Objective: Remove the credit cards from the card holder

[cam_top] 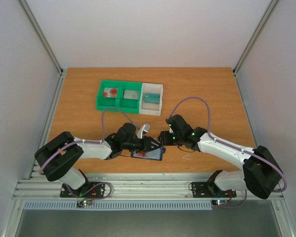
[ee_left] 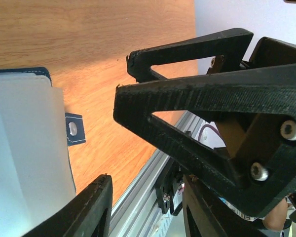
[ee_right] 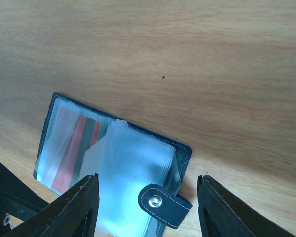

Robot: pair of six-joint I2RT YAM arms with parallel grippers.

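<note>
Snagging is my worry: the card holder (ee_right: 133, 168) lies open on the surface (cam_top: 212, 98) near its front edge, with the credit cards (ee_right: 74, 148) inside their sleeves. Both hands are released, holding nothing: the right hand (ee_right: 147, 180) hangs over the snap tab (ee_right: 163, 202), and the left hand (ee_left: 112, 136) is just beside the sleeves. A pinch on slick plastic could drag the whole holder toward the rail (ee_left: 138, 197). I judge the open room lies rearward, toward the tray (cam_top: 130, 95).

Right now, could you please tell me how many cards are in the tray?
3, one per compartment: red-blotched card at left, grey card in the middle, greenish card at right. Others may lie hidden beneath them.
</note>
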